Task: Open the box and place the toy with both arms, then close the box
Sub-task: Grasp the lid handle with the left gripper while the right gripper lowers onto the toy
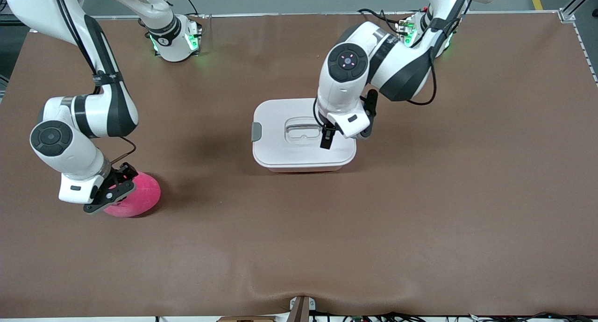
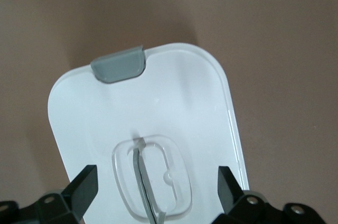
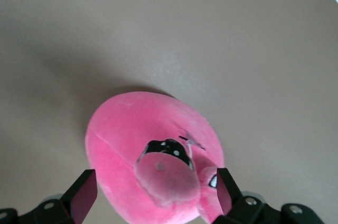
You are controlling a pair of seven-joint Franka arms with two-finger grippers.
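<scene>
The box (image 1: 280, 151) stands shut in the middle of the table, its white lid (image 2: 158, 102) on the pale pink tub. A grey clip (image 2: 119, 65) shows at the end toward the right arm. My left gripper (image 1: 326, 142) hangs open well above the lid, its fingers (image 2: 84, 187) not yet around the recessed handle (image 2: 150, 179). The toy (image 1: 138, 198), a round hot-pink plush with bulging eyes (image 3: 163, 174), lies nearer the front camera toward the right arm's end. My right gripper (image 1: 112, 193) is open well above it, its fingertips not yet down on either side.
The brown table cover (image 1: 327, 242) stretches bare around both objects. A small bracket (image 1: 301, 308) and cables sit at the table edge nearest the front camera. The two arm bases (image 1: 175, 41) stand along the edge farthest from that camera.
</scene>
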